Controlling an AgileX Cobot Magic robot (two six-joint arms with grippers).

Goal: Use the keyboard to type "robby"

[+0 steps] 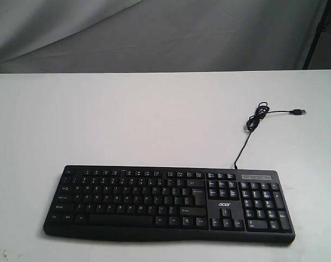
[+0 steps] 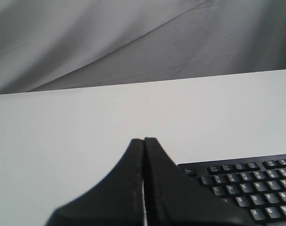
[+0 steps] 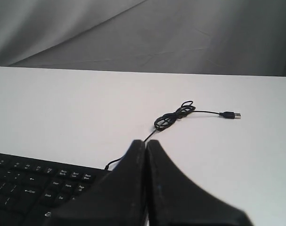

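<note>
The wide black keyboard [image 1: 168, 203] with white legends and an "acer" logo lies near the front edge of the white table [image 1: 127, 120]. Its thin black cable [image 1: 251, 124] runs back and coils, ending in a USB plug [image 1: 300, 112]. Neither arm shows in the exterior view. In the left wrist view my left gripper [image 2: 144, 140] is shut, empty, held above the table beside the keyboard's Esc corner [image 2: 246, 183]. In the right wrist view my right gripper [image 3: 146, 141] is shut and empty, near the keyboard's [image 3: 34, 188] back edge where the cable [image 3: 173, 115] leaves it.
A grey cloth backdrop [image 1: 154, 33] hangs behind the table's far edge. A dark stand leg [image 1: 318, 33] shows at the back right. Bare white tabletop stretches behind and to both sides of the keyboard.
</note>
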